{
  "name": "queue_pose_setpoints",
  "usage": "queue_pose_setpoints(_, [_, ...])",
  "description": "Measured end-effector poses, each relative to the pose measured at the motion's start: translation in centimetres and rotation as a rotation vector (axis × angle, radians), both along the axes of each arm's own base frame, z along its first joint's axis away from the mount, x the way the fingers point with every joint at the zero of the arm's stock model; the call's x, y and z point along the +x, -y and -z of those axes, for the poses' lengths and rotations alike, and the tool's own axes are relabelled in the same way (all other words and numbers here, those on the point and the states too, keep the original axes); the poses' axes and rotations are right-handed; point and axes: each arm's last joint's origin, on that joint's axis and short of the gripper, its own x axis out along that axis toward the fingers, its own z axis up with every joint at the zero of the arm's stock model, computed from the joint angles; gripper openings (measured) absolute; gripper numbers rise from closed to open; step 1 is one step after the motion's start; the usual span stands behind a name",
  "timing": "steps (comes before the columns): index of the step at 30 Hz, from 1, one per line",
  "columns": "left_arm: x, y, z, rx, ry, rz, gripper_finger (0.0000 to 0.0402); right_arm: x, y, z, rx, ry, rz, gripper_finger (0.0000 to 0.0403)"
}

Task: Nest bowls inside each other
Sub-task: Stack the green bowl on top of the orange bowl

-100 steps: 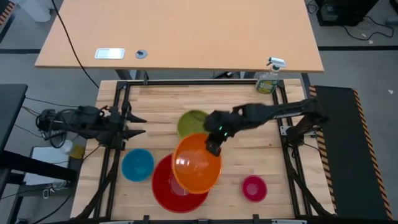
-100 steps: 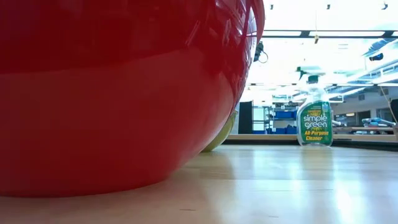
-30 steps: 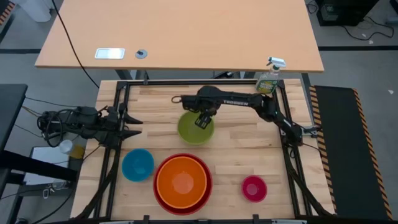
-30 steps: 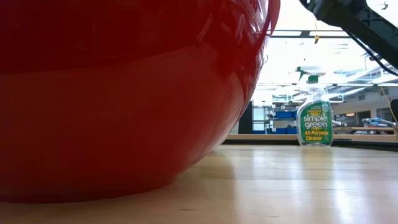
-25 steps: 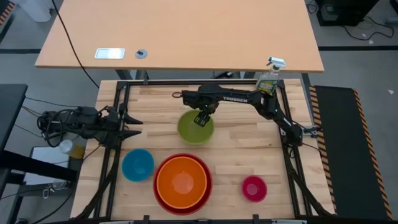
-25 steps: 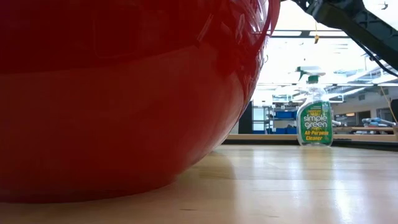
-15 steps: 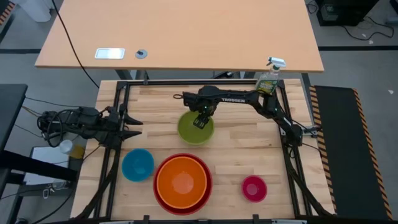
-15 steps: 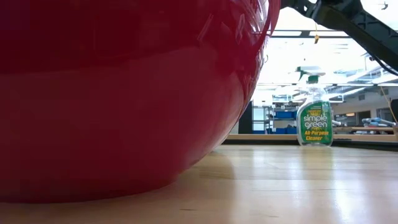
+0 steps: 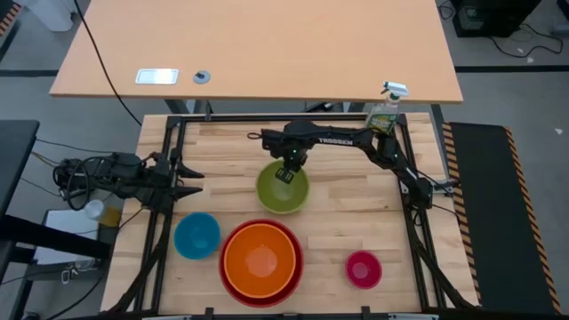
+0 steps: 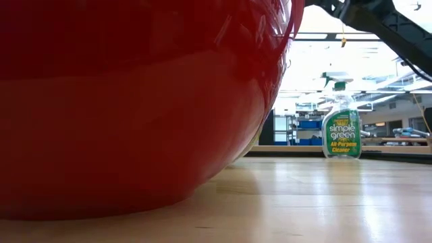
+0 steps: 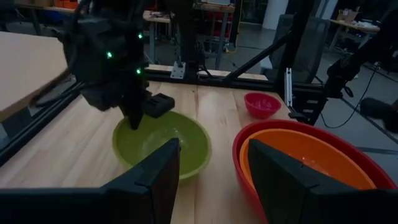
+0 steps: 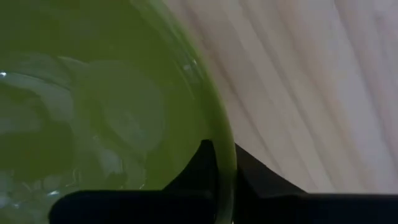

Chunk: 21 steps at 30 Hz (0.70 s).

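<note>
The yellow-green bowl [image 9: 283, 190] stands on its base at the table's middle. My right gripper [image 9: 286, 174] points down over its far rim and is shut on it. The left wrist view shows this bowl [image 11: 163, 144] too, with my right gripper [image 11: 134, 119] on it. The orange bowl [image 9: 260, 258] sits inside the red bowl [image 9: 233, 283] near the front edge. The blue bowl [image 9: 196, 236] stands left of them, the pink bowl [image 9: 363, 268] to their right. My left gripper [image 9: 192, 182] waits open at the table's left edge. My right gripper pinches the yellow-green bowl's far rim [image 12: 214, 118] with one finger [image 12: 200, 167] inside the bowl and the other [image 12: 264, 180] outside it. The fingers come from above, pointing down. Whether the bowl's base is on the table or lifted, I cannot tell.
A green spray bottle [image 9: 384, 111] stands at the far right corner of the table. In the low view the red bowl [image 10: 135, 101] fills the left half. Bare wood lies between the yellow-green bowl and the pink bowl.
My right gripper has come down a little over the yellow-green bowl's far rim and taken hold of it. The orange bowl stays inside the red one.
</note>
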Motion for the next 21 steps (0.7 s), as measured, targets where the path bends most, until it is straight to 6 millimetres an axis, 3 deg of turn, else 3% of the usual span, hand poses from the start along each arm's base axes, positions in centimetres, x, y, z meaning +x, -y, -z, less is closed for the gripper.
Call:
queue_pose_setpoints(3, [0.0,0.0,0.0,0.008,-0.001,0.001,0.0192,-0.1,0.0,-2.6,-0.068,-0.011,-0.001,0.0025])
queue_pose_setpoints(7, [0.0,0.0,0.0,0.024,0.0,-0.007,0.0192,-0.2,-1.5,-6.7,-0.145,0.013,-0.034,0.0025])
queue_pose_setpoints(16, [0.0,-0.1,0.0,0.029,0.001,-0.032,0.0192,-3.3,-9.0,-13.4,-0.065,0.251,-0.141,0.0028])
queue_pose_setpoints(21, [0.0,-0.1,0.0,0.029,0.001,-0.033,0.0192,-2.8,-14.4,-15.6,-0.051,0.464,-0.273,0.0028])
